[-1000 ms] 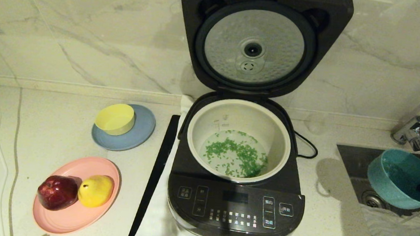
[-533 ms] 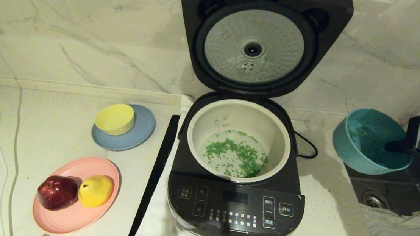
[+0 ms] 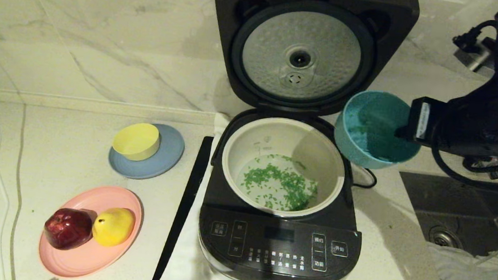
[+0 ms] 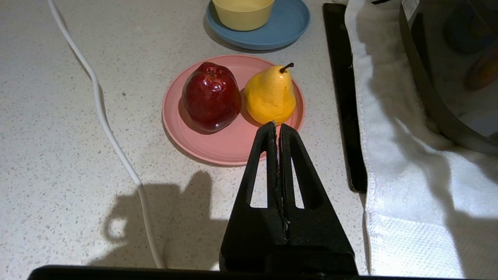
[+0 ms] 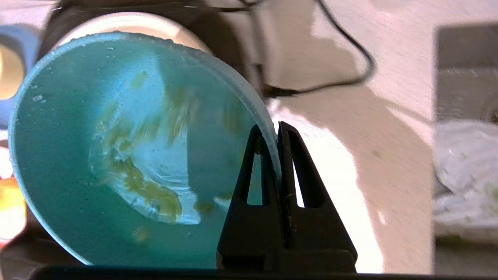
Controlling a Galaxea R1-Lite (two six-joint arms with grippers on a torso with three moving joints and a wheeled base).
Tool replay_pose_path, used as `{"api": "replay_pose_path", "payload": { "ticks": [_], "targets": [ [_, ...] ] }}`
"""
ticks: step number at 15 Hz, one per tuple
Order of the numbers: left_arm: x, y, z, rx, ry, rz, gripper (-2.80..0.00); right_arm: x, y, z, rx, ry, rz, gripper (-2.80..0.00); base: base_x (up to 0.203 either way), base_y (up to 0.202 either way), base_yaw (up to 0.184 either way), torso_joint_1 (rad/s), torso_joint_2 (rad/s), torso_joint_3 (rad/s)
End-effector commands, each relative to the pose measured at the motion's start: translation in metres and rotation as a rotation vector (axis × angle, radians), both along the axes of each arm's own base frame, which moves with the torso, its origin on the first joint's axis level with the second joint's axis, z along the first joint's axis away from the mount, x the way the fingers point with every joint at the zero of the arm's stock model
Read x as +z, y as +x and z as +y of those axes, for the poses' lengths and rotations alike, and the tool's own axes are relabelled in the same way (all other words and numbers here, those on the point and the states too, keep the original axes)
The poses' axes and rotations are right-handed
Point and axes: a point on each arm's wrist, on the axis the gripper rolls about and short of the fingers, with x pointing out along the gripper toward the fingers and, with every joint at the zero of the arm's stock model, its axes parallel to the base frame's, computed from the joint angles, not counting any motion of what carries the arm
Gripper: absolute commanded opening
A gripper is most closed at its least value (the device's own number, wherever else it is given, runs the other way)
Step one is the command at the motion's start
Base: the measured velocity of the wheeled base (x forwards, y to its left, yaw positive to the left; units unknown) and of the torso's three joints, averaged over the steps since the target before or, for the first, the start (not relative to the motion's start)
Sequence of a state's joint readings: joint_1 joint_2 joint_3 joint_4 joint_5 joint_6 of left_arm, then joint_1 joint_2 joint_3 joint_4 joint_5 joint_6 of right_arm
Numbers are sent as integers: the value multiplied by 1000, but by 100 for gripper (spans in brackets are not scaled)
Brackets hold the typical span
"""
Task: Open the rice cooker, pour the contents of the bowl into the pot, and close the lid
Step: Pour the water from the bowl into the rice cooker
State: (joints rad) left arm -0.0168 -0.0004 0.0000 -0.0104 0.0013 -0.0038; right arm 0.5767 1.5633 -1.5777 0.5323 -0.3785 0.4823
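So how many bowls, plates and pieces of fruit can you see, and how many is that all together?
Bowls: 2, the teal bowl held by the right pincer and the yellow bowl.
Plates: 2, the grey-blue plate and the pink plate.
Fruit: 2, the red apple and the yellow pear.
Total: 6.

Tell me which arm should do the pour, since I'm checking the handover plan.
Right. The right gripper already pinches the rim of the bowl, held in the air beside the open pot. The left gripper hangs shut and empty near the pink plate, well away from the rice cooker.
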Motion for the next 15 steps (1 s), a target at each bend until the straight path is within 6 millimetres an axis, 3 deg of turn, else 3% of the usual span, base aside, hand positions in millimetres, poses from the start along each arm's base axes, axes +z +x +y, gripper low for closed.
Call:
{"api": "replay_pose_path", "payload": {
  "ticks": [1,6,15],
  "targets": [
    [-1,0,0,0,-1,2,-280,-12,14,33,33,-26,-2,-280,0,0,0,0,0,0],
    [-1,0,0,0,0,2,-280,-15,25,80,48,-33,-69,-280,0,0,0,0,0,0],
    [-1,0,0,0,-1,3,-280,-42,56,122,-64,-105,-112,-280,0,0,0,0,0,0]
  ]
}}
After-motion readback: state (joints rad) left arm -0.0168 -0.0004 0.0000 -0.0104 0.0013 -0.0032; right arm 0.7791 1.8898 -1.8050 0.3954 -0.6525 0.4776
